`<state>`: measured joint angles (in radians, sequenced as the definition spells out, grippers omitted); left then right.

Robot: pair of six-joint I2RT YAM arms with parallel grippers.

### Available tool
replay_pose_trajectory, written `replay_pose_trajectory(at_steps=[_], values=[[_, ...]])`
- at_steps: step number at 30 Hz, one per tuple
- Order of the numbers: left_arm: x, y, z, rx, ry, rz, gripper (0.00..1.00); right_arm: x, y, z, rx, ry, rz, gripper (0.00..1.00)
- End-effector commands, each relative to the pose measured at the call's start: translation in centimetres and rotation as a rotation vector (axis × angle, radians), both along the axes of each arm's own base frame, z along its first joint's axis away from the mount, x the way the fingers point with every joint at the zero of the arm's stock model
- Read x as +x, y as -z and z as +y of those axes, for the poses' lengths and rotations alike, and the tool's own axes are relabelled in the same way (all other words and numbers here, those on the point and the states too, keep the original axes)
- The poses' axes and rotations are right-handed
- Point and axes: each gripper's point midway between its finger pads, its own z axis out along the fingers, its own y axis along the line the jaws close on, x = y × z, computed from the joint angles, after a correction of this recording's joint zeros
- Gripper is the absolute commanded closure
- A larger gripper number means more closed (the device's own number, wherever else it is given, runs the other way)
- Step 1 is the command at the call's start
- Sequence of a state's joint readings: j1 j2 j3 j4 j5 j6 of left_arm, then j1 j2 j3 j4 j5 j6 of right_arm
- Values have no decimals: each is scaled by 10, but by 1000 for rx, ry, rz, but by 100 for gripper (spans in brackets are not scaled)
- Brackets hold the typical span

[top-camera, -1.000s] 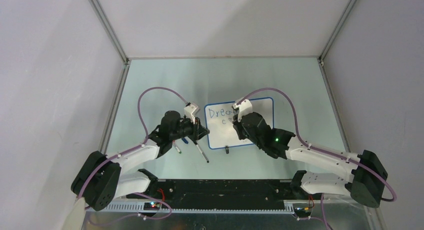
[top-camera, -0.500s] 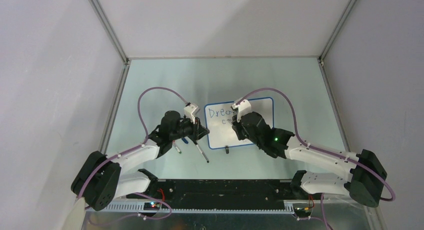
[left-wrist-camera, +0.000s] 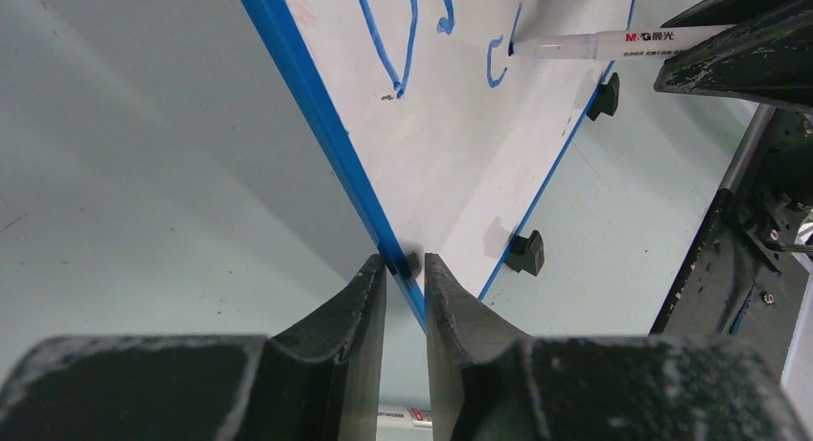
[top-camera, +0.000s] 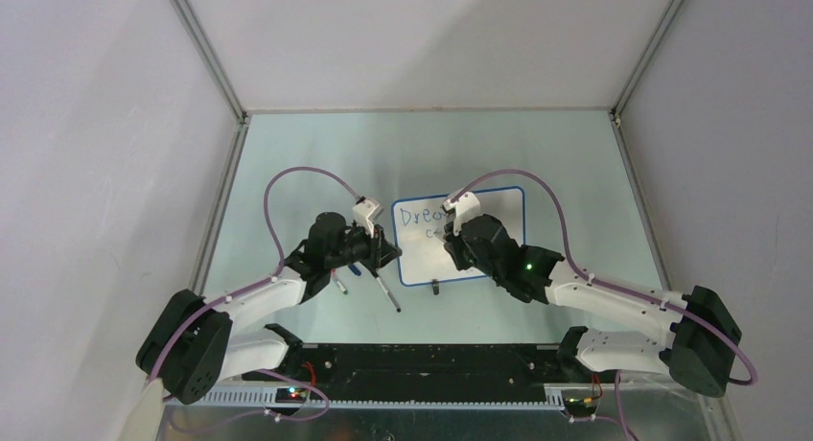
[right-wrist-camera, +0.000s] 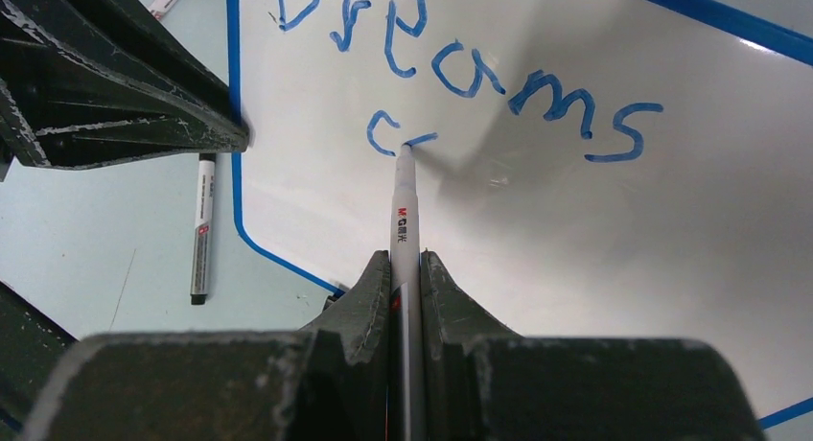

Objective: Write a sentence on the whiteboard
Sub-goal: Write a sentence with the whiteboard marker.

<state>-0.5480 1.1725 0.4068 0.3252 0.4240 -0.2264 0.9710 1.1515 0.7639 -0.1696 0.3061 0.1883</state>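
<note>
The whiteboard point(top-camera: 500, 211) lies on the table, white with a thin blue rim. The sentence point(right-wrist-camera: 460, 72) reads "Dreams" in blue, with a "c" and a short stroke under it; it also shows in the top view point(top-camera: 417, 216). My left gripper point(left-wrist-camera: 405, 264) is shut on the whiteboard's left rim point(left-wrist-camera: 316, 105); in the top view it point(top-camera: 388, 252) sits at the board's left edge. My right gripper point(right-wrist-camera: 406, 264) is shut on a white marker point(right-wrist-camera: 404, 206), whose tip touches the board right of the "c". The marker also shows in the left wrist view point(left-wrist-camera: 623, 43).
Two spare markers lie on the table left of the board point(top-camera: 387, 293) point(top-camera: 338, 285); one shows in the right wrist view point(right-wrist-camera: 200, 230). Black clip feet point(left-wrist-camera: 525, 252) point(left-wrist-camera: 604, 94) sit on the board's near edge. Grey enclosure walls surround the table.
My right gripper with the marker has shifted slightly left over the board. The left arm has not moved.
</note>
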Motion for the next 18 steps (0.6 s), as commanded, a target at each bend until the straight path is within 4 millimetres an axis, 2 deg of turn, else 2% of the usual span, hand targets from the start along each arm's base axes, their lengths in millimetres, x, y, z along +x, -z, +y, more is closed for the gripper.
replay_pose_trajectory(at_steps=[1, 18], values=[[4, -16, -5, -16, 20, -57, 75, 3, -9, -6, -7, 31, -4, 100], [4, -16, -5, -16, 20, -56, 75, 16, -17, -17, 2, 102, -30, 100]])
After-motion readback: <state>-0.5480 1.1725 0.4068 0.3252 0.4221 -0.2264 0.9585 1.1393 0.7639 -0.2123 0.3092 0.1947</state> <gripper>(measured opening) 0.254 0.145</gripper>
